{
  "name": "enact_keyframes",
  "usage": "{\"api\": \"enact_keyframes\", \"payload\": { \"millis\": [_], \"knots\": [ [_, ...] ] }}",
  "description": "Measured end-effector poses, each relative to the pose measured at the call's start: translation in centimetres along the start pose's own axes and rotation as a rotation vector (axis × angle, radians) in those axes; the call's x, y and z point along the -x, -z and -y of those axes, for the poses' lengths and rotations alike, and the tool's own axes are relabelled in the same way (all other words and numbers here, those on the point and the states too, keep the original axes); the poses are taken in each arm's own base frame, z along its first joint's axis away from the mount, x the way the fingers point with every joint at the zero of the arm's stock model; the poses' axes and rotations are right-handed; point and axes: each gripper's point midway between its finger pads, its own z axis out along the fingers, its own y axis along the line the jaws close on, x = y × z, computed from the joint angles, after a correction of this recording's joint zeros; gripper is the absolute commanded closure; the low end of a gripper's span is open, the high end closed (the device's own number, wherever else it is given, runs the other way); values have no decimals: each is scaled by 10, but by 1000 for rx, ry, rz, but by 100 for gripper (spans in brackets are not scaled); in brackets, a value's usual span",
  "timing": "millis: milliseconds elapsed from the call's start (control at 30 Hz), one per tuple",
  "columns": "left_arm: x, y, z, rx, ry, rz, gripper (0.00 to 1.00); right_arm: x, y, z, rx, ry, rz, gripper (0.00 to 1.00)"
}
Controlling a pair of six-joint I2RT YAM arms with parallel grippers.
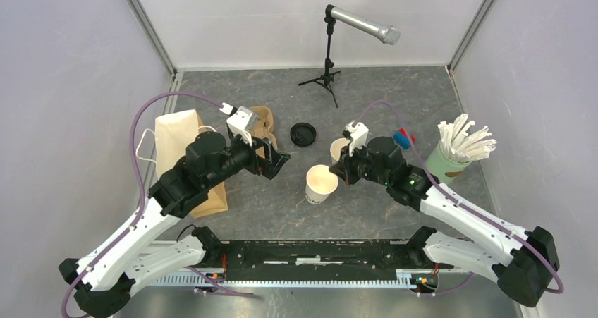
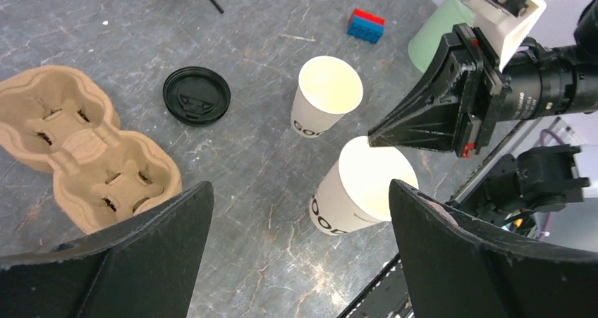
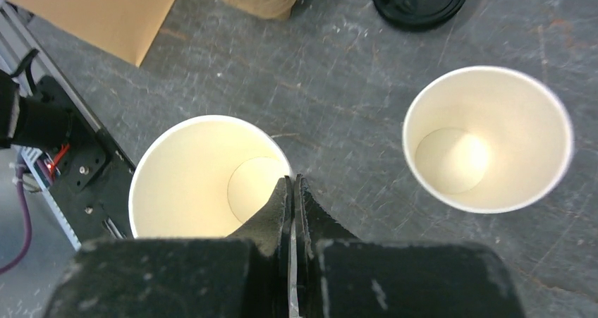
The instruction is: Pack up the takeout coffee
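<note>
Two small white paper cups with dark lettering are open-topped and close together between the arms, only the farther one standing upright on the grey, stone-patterned counter (image 2: 268, 22). The nearer cup (image 3: 190, 177) is hanging from the right end effector, in front of the farther cup (image 3: 486, 138). Neither is wearing a lid, and both are looking empty inside. The round black plastic lid (image 2: 196, 95) is lying flat on the counter, apart from both cups and near the brown moulded-cardboard carrier (image 2: 77, 145).

The right end effector (image 3: 291, 184) is pressing its jaws together, with its tip sitting at the rim of the nearer cup. The paper is being nipped between them. The left end effector (image 2: 300, 185) is hanging spread wide and holding nothing, above the counter between the carrier and the cups.

Being empty, these cups are probably weighing almost nothing, so a nudge is likely to tip or slide them. The walls are thin, smooth paper that is going to buckle under a hard squeeze, while the rolled rim is giving the stiffest line. A gentle wide grasp round the upper body, just under that rim, seems safest.

The lid is looking thin, glossy and low, so taking it by its raised edge seems the only good hold. The carrier's pulp is rough, fibrous and dimpled into round wells.
</note>
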Motion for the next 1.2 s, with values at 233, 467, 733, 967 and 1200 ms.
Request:
{"api": "enact_keyframes", "payload": {
  "millis": [233,467,733,967,1200],
  "knots": [
    [-13,-6,-6,21,-18,-35,0,-33,-12,-7,-16,27,-75,100],
    [-12,-6,-10,39,-37,-31,0,-46,-17,3,-87,46,-97,94],
    [-16,-7,-14,51,-52,-39,0,-53,-20,14,-138,52,-114,73],
    [-27,-21,-26,118,-56,-101,5,-43,-9,18,-175,55,-79,56],
    [-26,-65,-39,241,-58,-231,15,-11,19,18,-202,51,58,22]
  ]
}}
